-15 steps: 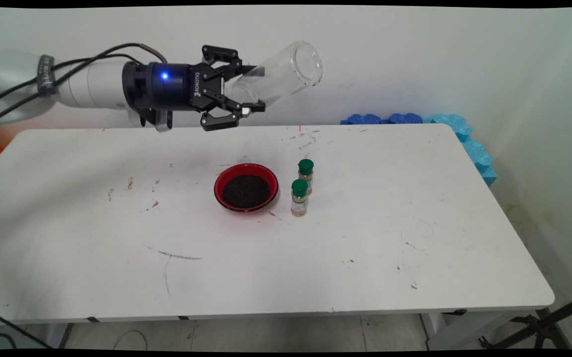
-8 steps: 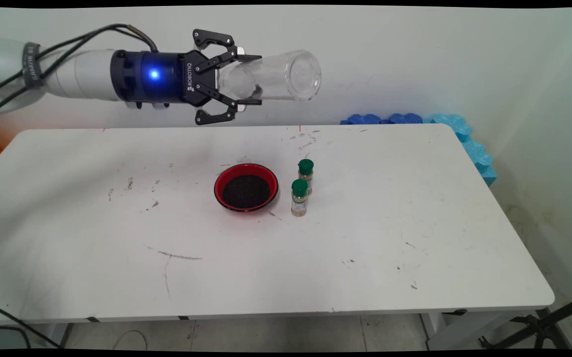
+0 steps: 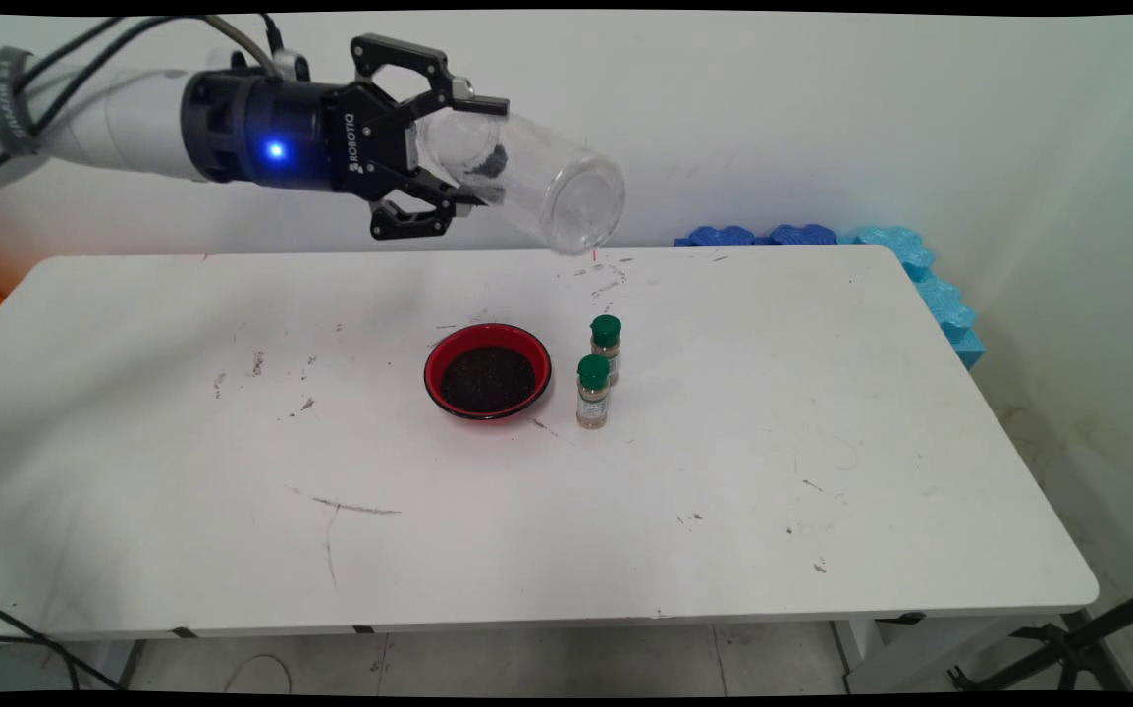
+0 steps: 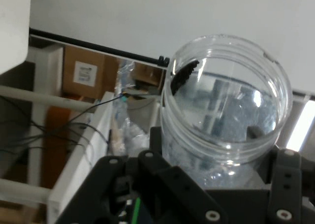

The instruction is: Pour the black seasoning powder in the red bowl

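Note:
High above the table's far edge, my gripper (image 3: 488,149) is shut on a clear jar (image 3: 547,187). The jar lies nearly sideways, its closed base tilted down to the right. A small dark clump (image 3: 496,157) clings inside it near the fingers. In the hand view the jar (image 4: 226,111) stands between my gripper's (image 4: 224,179) fingers, with the dark clump (image 4: 183,75) on its inner wall. Below, on the table, sits a red bowl (image 3: 487,371) filled with dark grains. Just right of the bowl stand two small spice bottles (image 3: 606,346) (image 3: 593,390) with green caps.
The white table (image 3: 233,442) carries scuff marks and scattered specks. Blue foam pieces (image 3: 920,275) lie along the wall at the table's far right corner. Black cables hang from the arm at the upper left.
The arm has drawn back to the left and risen a little. The jar has turned in my grip, its base swinging from up-right through level to down-right.

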Controlling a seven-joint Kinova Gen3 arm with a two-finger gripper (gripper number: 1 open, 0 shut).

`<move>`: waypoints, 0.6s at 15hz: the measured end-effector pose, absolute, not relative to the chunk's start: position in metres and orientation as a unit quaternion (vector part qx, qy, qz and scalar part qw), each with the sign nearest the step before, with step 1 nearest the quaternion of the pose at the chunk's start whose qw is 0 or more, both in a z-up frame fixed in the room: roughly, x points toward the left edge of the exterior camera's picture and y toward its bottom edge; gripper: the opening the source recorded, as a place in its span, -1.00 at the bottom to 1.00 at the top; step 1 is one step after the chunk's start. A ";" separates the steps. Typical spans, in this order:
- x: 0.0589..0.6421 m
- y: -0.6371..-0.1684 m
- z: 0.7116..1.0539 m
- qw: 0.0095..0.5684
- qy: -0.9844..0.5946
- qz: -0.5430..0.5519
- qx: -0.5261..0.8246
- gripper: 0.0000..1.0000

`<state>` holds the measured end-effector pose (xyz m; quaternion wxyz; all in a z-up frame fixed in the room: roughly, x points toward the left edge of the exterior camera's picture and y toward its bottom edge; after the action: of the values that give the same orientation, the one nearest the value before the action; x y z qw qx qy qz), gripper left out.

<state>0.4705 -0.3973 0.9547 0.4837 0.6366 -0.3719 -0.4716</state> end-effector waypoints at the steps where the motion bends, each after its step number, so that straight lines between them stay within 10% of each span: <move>1: 0.470 -0.395 0.959 0.492 -0.392 -0.460 0.626 -1.00; 9: 0.465 -0.376 0.991 0.542 -0.540 -0.359 0.535 -1.00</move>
<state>0.4654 -0.3760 0.9913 0.5423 0.5346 -0.5399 -0.3586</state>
